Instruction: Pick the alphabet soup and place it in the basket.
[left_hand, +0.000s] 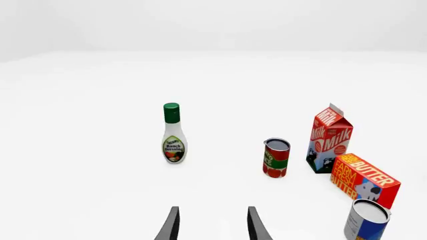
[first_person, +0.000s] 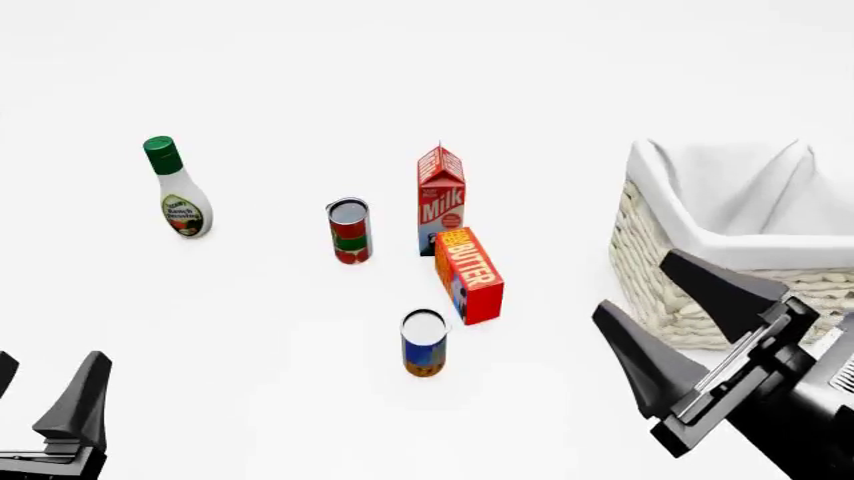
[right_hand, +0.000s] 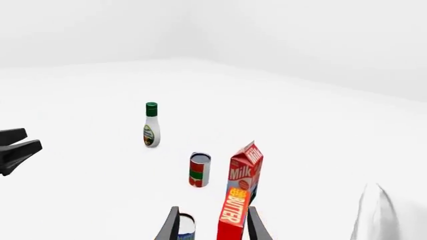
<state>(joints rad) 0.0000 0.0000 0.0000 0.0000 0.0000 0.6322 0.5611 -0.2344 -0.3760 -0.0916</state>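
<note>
Front view shows the white bench as the largest thing, then the basket, a cream wicker square with white cloth lining, at the right edge. Next in size come the two arms. The right end effector hangs near the basket's near-left corner with its fingers spread apart and nothing between them; the left end effector sits at the near-left corner, fingers likewise apart and empty.

Smaller things stand mid-bench: a milk carton, a butter box just near of it, a ranch dressing bottle far left, and a red-and-green can.

Smallest is the alphabet soup, upright, near of the butter box and just apart from it. It lies to the left of the right end effector and somewhat lower; that arm looks nearer than the left one. Its long axis is vertical, so a sideways approach probably suits. It has a silver-white top, dark blue label and orange-brown lower band.
</note>
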